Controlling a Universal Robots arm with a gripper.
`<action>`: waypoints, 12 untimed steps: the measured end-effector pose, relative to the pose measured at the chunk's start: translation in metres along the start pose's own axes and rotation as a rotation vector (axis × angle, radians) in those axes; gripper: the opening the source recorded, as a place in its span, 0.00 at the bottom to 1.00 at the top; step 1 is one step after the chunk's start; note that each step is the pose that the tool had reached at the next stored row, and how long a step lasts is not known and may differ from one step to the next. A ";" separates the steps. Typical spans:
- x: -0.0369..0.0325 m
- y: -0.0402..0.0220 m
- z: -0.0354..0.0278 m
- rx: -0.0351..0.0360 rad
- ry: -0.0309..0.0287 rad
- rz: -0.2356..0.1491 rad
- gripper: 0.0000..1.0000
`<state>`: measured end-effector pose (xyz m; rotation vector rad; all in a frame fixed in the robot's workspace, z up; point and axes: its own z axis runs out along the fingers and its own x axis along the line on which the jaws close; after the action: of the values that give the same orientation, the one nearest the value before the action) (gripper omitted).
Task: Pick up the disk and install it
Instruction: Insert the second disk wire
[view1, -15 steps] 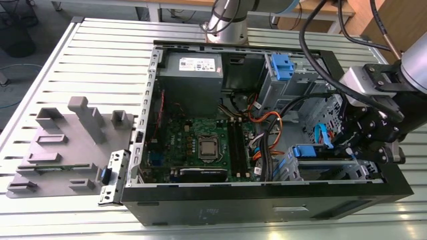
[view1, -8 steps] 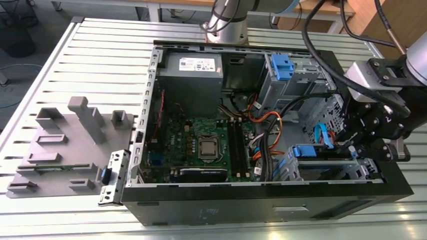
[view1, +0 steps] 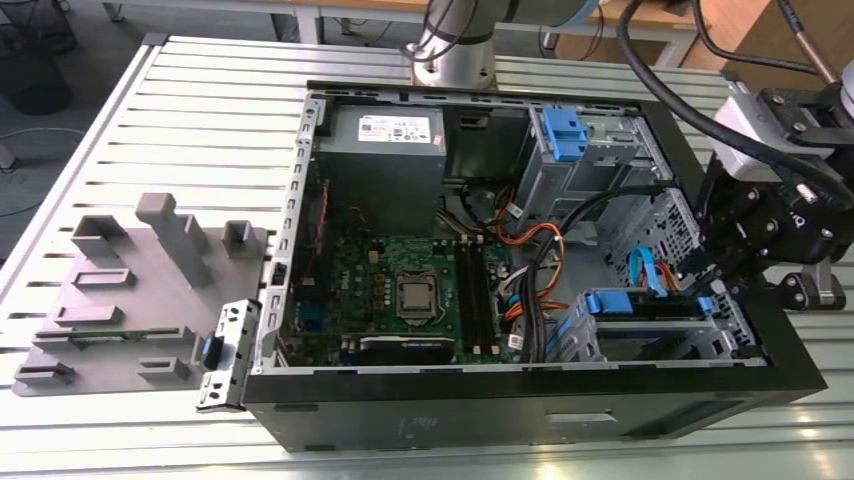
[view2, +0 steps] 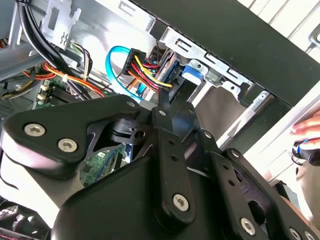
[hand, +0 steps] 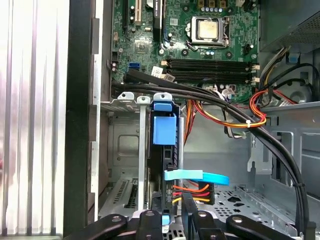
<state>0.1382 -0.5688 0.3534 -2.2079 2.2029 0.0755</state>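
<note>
**Disk Standing in Lower Drive Cage, Gripper at Its Cabled Edge**

The computer case (view1: 534, 410) is lying open on the slatted table (view1: 200, 120). In the exterior view the disk (view1: 621, 302) is standing on edge in the drive cage (view1: 583, 338) at about four o'clock of the case. Its blue handle is facing the motherboard (view1: 414, 290) at the centre. The first wrist view is showing the disk (hand: 165, 132) edge-on between the cage's metal walls. A separate blue bracket (view1: 563, 135) is sitting in the upper bay at about one o'clock, well apart from the work.

The gripper (view1: 705, 275) is reaching in over the case wall at about three o'clock. It is sitting right at the end of the disk opposite the handle. In the second wrist view the gripper (view2: 170, 105) is pointing straight at that end. Whether the pincer is spread, pressed together or pinching the disk cannot be told.

A blue cable (hand: 195, 175) and a wire bundle (hand: 192, 192) of red, orange and yellow are running to the same end and appear to be plugged in. A person's hand (view2: 306, 131) is showing outside the case.

Assessment: the pick-up is looking complete and the disk is already sitting in its cage, so the installation is appearing far advanced. Full seating cannot be confirmed.
</note>
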 end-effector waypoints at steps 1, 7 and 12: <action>0.0000 0.0000 0.0000 0.0000 -0.0002 0.000 0.30; 0.0000 0.0079 0.0010 0.0006 -0.0001 0.000 0.30; -0.0002 0.0088 -0.0009 0.0006 0.0003 0.000 0.30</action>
<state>0.1293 -0.5687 0.3544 -2.2078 2.2026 0.0746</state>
